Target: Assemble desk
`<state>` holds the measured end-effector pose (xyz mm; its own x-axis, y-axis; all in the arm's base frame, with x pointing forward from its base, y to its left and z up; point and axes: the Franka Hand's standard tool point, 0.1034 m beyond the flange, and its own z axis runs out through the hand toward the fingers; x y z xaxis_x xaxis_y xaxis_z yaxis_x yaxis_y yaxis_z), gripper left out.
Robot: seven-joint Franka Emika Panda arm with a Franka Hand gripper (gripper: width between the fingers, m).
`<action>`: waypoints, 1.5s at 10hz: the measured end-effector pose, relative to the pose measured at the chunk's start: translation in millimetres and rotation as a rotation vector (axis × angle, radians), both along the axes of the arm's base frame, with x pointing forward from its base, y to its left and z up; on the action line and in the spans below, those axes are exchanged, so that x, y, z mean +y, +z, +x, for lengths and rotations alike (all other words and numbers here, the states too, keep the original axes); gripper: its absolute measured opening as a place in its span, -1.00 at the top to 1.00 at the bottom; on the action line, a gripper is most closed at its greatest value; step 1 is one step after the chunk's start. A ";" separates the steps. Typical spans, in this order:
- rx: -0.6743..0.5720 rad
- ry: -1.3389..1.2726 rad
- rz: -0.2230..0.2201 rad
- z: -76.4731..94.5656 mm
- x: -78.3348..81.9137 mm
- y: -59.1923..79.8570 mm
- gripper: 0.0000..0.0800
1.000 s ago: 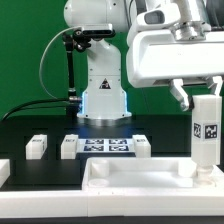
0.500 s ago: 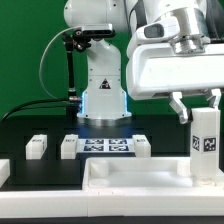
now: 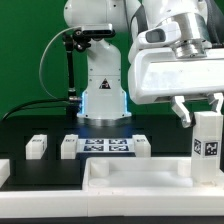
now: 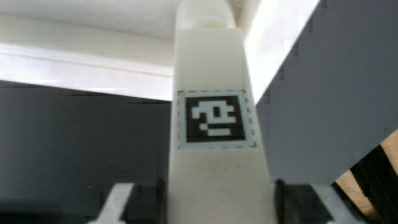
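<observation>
At exterior view's right, pincer (image 3: 200, 108) pinching upright white leg (image 3: 207, 150) at desk top (image 3: 110, 180) corner.

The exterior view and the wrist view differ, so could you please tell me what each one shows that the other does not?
Only the exterior view shows the arm's base, the marker board and three loose white parts near it. Only the wrist view shows the marker tag closely enough to read its pattern. Both show the upright leg gripped in the jaws.
</observation>
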<state>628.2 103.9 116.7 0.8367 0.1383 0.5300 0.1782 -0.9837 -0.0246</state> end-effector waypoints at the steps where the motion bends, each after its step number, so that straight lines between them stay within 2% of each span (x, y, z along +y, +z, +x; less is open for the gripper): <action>1: 0.000 0.000 0.000 0.0 -0.3 0.0 0.28; 3: 0.001 -0.001 0.000 -0.1 -0.5 -0.2 0.26; 4: 0.001 -0.001 0.000 -0.1 -0.5 -0.3 -0.22; 5: 0.001 -0.001 0.000 -0.2 -0.5 -0.3 -0.22; 6: 0.001 -0.001 0.000 -0.2 -0.4 -0.3 -0.53; 7: 0.001 -0.001 0.000 -0.2 -0.5 -0.3 -0.61; 11: 0.001 -0.001 0.000 -0.3 -0.5 -0.4 -0.62; 12: 0.046 0.001 0.002 -1.8 2.1 -2.4 -0.62; 13: 0.105 0.012 0.003 4.0 8.1 5.4 -0.62; 14: 0.099 0.011 0.008 13.4 10.1 13.4 -0.62; 15: 0.117 0.010 0.010 15.3 11.4 12.7 -0.62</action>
